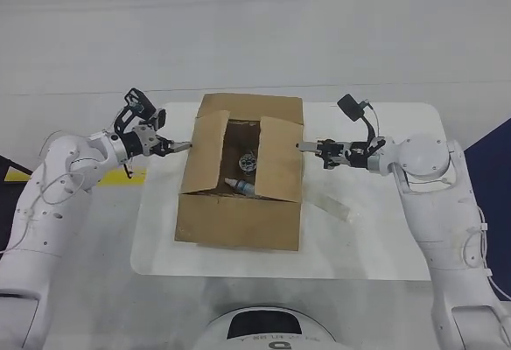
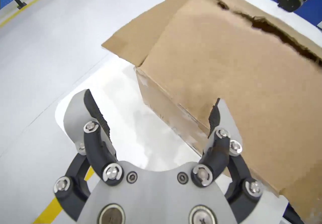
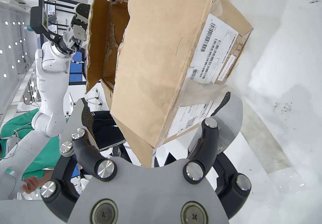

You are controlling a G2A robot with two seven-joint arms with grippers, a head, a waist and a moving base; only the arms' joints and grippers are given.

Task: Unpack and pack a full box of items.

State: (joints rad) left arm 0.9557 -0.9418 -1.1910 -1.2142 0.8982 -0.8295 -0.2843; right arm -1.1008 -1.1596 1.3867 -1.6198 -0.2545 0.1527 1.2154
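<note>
Box (image 1: 238,210) stands at the middle of the bench (image 1: 157,241), side flaps half raised. Left fingers (image 2: 73,114) and right fingers (image 3: 74,122) are spread, one pair at each flap. Risk: an unpinched flap may drop back over the contents

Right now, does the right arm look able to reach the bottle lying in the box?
Probably not yet. The right gripper sits at the edge of the right flap, which leans over the opening beside the bottle; folding it back should clear the way.

Glossy white arms (image 1: 45,188), silver jaws, black links (image 2: 96,144), shiny screws (image 2: 112,172).
</note>
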